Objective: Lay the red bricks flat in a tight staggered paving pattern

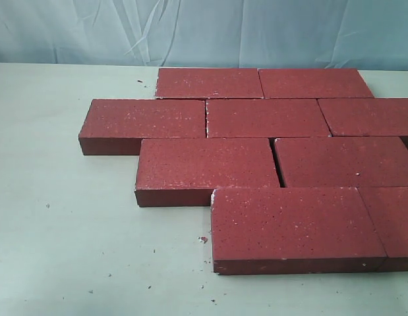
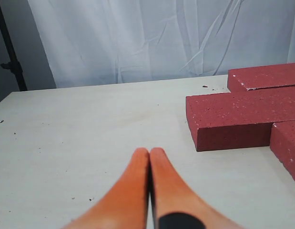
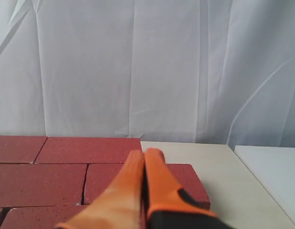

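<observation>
Pale cloth [image 1: 190,29] is hung behind a whitish surface [image 1: 72,250], on which the red bricks [image 1: 269,118] are laid flat in four staggered rows. The left pincer [image 2: 148,153] is held well above bare surface, its orange fingers pressed together, with the bricks off to one side. The right pincer [image 3: 145,155], likewise pressed together and holding nothing, is held above the outer bricks of the paving. Both pincers are shown only by the wrist views, and the pattern most fully by the exterior view. There a narrow dark gap is seen between two bricks of the third row. The bricks are dark red, speckled, and chipped whitish at some corners. Crumbs [image 1: 204,239] are scattered near the front row.
</observation>
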Motion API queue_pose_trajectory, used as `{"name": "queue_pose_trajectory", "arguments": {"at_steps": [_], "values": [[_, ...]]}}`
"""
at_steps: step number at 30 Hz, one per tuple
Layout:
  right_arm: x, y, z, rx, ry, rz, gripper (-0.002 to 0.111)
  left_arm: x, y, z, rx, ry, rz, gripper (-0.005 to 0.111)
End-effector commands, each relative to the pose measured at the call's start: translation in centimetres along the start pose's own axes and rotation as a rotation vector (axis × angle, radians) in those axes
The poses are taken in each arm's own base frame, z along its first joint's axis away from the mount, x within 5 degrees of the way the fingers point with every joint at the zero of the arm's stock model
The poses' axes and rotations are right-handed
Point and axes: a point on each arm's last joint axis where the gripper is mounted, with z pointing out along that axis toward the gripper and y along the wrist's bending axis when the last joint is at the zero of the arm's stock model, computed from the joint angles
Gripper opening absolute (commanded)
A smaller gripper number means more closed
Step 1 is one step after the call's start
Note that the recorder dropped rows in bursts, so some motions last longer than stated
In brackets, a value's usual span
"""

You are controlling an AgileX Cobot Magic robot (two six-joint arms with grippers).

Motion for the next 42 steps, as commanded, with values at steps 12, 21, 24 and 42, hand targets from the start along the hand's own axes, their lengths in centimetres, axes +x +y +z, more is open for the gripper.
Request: {"name": "queue_pose_trajectory", "arguments": {"at_steps": [12, 21, 24, 42], "values": [[3.7, 0.3, -0.5, -0.001, 0.02, -0.002, -0.001, 0.1, 0.0, 0.0, 0.0, -0.001, -0.007, 0.0], [6.0, 0.5, -1.3, -0.005, -0.016, 0.019, -0.001, 0.1, 0.0, 0.0, 0.0, -0.001, -0.007, 0.0], [6.2, 0.6, -1.3, -0.006, 0.012, 0.019, -0.001, 0.1, 0.0, 0.0, 0.0, -0.001, -0.007, 0.0], [8.1, 0.7, -1.5, -0.019, 0.218, 0.046, -0.001, 0.1, 0.0, 0.0, 0.0, -0.001, -0.007, 0.0]]}}
